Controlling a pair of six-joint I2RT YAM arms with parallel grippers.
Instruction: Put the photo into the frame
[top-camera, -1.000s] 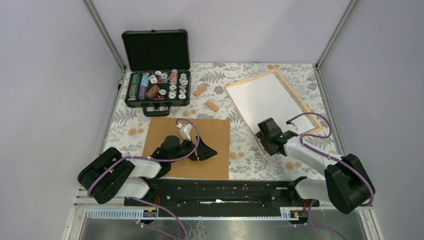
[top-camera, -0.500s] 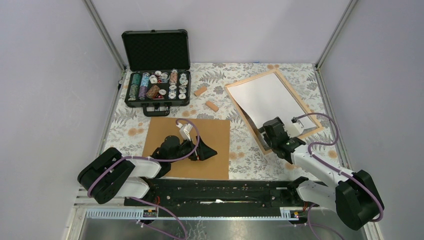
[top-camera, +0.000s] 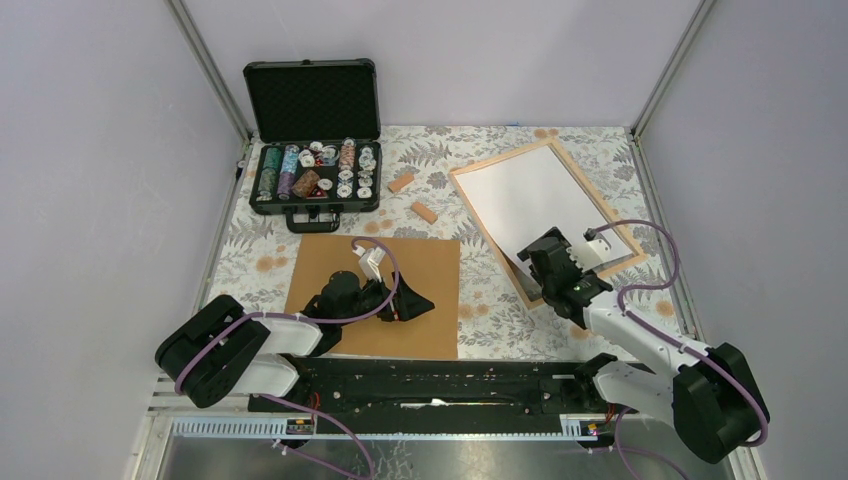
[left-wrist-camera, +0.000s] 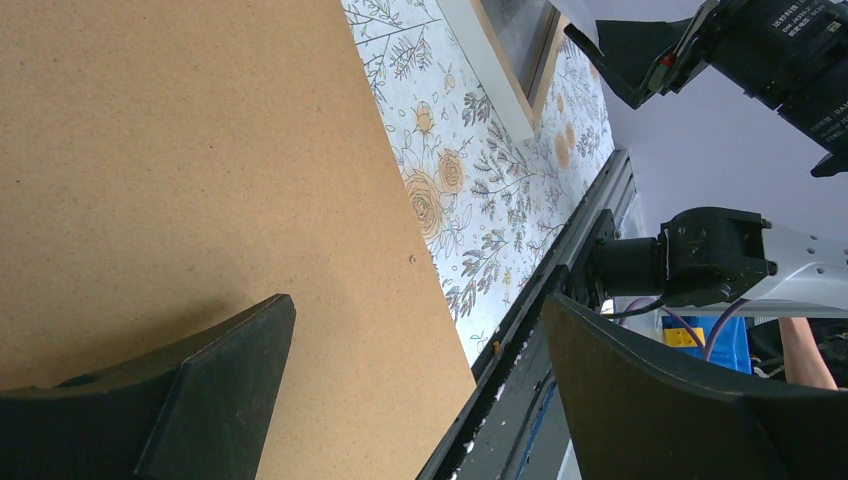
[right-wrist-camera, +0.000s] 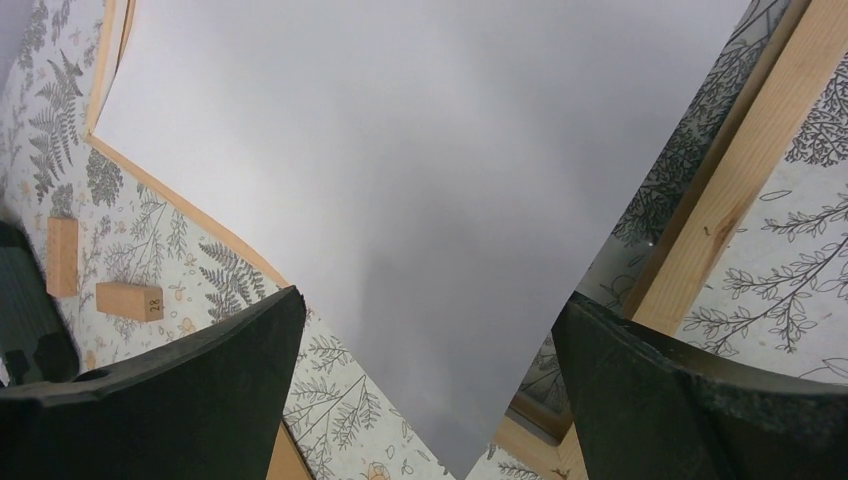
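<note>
The photo (top-camera: 535, 195) lies white back up on the pale wooden frame (top-camera: 497, 157) at the back right. In the right wrist view the photo (right-wrist-camera: 420, 180) sits askew. Its near corner lies over the frame's left strip, and glass shows between its right edge and the frame's right strip (right-wrist-camera: 730, 200). My right gripper (top-camera: 552, 265) hovers open over that near corner (right-wrist-camera: 430, 360), holding nothing. My left gripper (top-camera: 420, 305) is open and empty over the brown backing board (top-camera: 430, 260), which fills only the left part of the left wrist view (left-wrist-camera: 200, 180) between the jaws (left-wrist-camera: 415, 370).
An open black case of poker chips (top-camera: 315, 170) stands at the back left. Two small wooden blocks (top-camera: 401, 183) (top-camera: 424, 212) lie between the case and the frame. The black base rail (top-camera: 430, 385) runs along the near edge.
My right arm has swung its wrist a little right and further in over the frame's near end. The photo's near end has shifted slightly. The left arm has not moved.
</note>
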